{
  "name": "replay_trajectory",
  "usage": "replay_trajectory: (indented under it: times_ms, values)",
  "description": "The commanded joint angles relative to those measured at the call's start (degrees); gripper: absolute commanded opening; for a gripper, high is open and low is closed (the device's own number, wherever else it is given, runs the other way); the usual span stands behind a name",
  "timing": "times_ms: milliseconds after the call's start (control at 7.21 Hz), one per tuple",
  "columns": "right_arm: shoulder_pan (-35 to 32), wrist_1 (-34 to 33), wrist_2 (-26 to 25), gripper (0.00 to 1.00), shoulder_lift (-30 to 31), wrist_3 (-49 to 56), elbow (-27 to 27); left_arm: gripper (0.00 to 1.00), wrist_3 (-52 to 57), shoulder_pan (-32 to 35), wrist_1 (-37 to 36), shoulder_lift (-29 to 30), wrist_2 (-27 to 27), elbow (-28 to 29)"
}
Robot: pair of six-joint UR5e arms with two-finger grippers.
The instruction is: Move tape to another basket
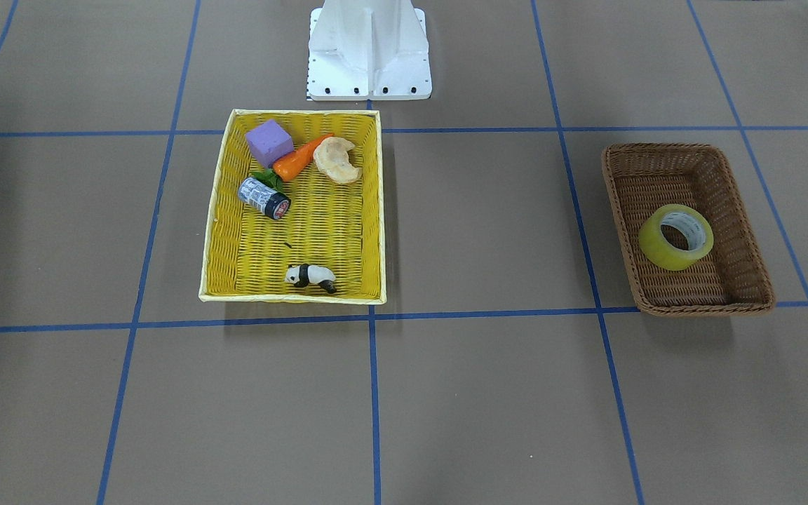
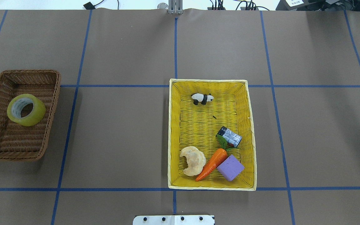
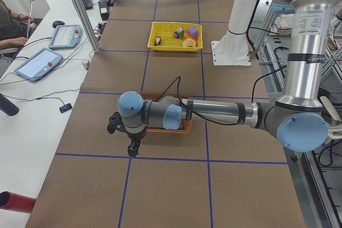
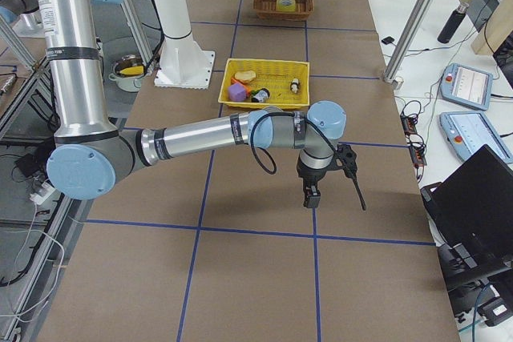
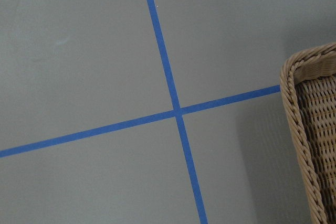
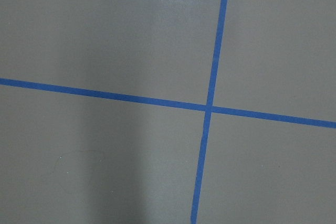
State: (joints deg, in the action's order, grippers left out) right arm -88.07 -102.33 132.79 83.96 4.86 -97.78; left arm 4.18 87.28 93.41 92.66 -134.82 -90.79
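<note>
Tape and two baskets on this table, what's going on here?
The tape lies alone in the brown basket. The yellow basket holds a carrot, a purple block and other small toys. Neither arm touches anything: the left tool hangs beside the brown basket, the right tool over bare table. Whether they are open is unclear.

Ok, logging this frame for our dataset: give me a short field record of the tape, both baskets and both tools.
tape: inside the brown basket, nothing else with it
yellow basket contents: panda figure, small can, carrot, purple block, bread piece
left tool: over the table by the brown basket's corner; open or shut unclear
right tool: over bare table, outside the yellow basket; open or shut unclear
</note>
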Motion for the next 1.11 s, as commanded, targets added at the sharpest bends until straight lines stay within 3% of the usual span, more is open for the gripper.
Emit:
replay_trajectory:
  times_ms: [0,970]
  values:
    - [0.0,0.0,0.3,1.0,0.0,0.1,-0.1,0.99,-0.6,0.0,-1.8,-0.5,-0.4,-1.5]
    - [0.2,0.1,0.1,1.0,-0.5,0.1,-0.1,0.99,-0.8,0.0,-0.3,-0.8,-1.0,-3.9]
